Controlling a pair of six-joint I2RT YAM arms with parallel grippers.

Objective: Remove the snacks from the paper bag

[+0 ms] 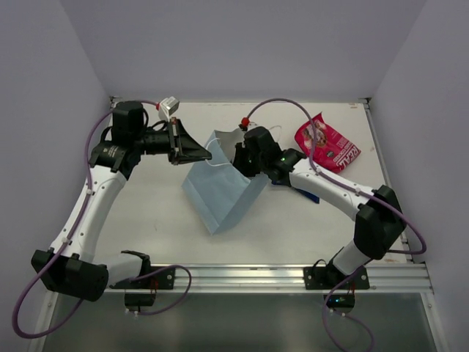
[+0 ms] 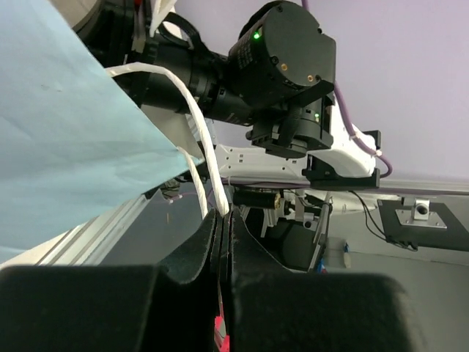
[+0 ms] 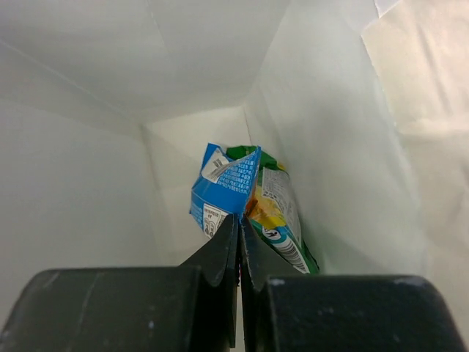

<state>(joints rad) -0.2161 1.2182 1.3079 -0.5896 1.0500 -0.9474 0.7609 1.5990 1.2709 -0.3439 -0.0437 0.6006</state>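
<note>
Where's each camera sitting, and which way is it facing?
Top external: above and behind, looking down on table; both arms show.
Left wrist: on left arm, facing right arm; left end effector pinches string handle.
Right wrist: inside the paper bag, facing its bottom; right end effector, blue packet, yellow-green packet.
Shared: paper bag, all views.

A pale cream flat bench (image 1: 146, 220) sits between plain lilac-grey walls (image 1: 242, 44). A ribbed silver metal rail (image 1: 242, 277) runs along its near edge.

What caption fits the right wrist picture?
Right gripper, closed, inside the paper bag by a blue packet and yellow-green packet.
</note>
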